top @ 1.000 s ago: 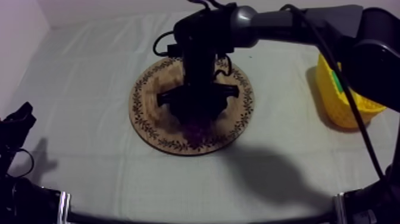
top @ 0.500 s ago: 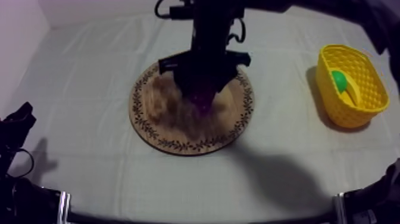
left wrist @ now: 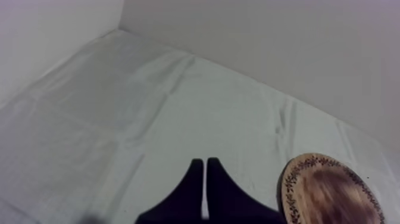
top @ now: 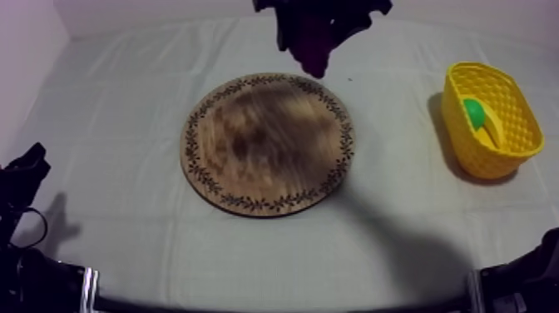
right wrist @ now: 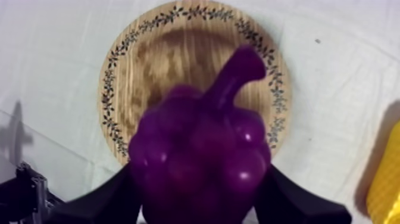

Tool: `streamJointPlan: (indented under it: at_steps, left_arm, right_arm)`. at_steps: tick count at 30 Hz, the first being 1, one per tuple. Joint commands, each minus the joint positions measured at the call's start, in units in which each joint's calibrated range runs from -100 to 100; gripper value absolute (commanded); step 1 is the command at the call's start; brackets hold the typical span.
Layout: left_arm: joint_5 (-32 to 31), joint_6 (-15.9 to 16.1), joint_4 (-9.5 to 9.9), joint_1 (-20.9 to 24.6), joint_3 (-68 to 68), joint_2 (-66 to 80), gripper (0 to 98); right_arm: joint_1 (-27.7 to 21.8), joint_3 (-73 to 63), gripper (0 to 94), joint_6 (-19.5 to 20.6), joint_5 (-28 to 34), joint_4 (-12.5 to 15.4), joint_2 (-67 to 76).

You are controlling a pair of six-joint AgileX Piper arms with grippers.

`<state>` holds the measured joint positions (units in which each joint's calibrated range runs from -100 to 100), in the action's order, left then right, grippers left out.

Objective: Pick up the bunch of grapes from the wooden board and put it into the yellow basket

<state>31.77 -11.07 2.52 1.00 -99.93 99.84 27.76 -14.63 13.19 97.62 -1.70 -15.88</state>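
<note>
Raised since a second ago: right pincer [top: 312, 29], lifted off the board [top: 249, 141] toward the worktop's [top: 116, 108] far edge, its fingers clamped on either side of the grapes [top: 314, 52]. Grapes: purple, stalked, held in the air above the board's far rim. Board: round, patterned rim, mid-worktop. Basket [top: 489, 163]: yellow, at the right, well apart from the board; holds a green fruit [top: 472, 110] and a yellow fruit [top: 492, 126], touching. Left pincer [left wrist: 205, 189]: low at the left, fingers together in a narrow wedge, gripping nothing.
</note>
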Motion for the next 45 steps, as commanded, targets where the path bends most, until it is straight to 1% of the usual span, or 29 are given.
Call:
streamJointPlan:
  at_steps: [1,8,15,32,40,45]
  left_arm:
    - [-0.1,0.0,-0.01,0.0,0.0,0.0,0.0]
    - [-0.1,0.0,-0.01,0.0,0.0,0.0,0.0]
    - [-0.1,0.0,-0.01,0.0,0.0,0.0,0.0]
    - [-0.1,0.0,-0.01,0.0,0.0,0.0,0.0]
    - [-0.1,0.0,-0.01,0.0,0.0,0.0,0.0]
    - [-0.1,0.0,-0.01,0.0,0.0,0.0,0.0]
  right_arm:
    - [-0.1,1.2,41.1,-0.2,-0.3,-0.2,1.2]
    - [-1.7,7.6,41.9,-1.6,-1.2,-0.9,5.1]
    - [-5.8,13.2,42.6,-3.8,-2.1,-1.7,8.7]
    - [-19.1,26.2,43.5,-8.9,-3.6,-4.3,17.1]
    - [-25.9,32.0,44.5,-11.4,-6.3,-7.3,19.9]
    - [-30.0,34.4,44.7,-12.7,-8.7,-8.4,20.8]
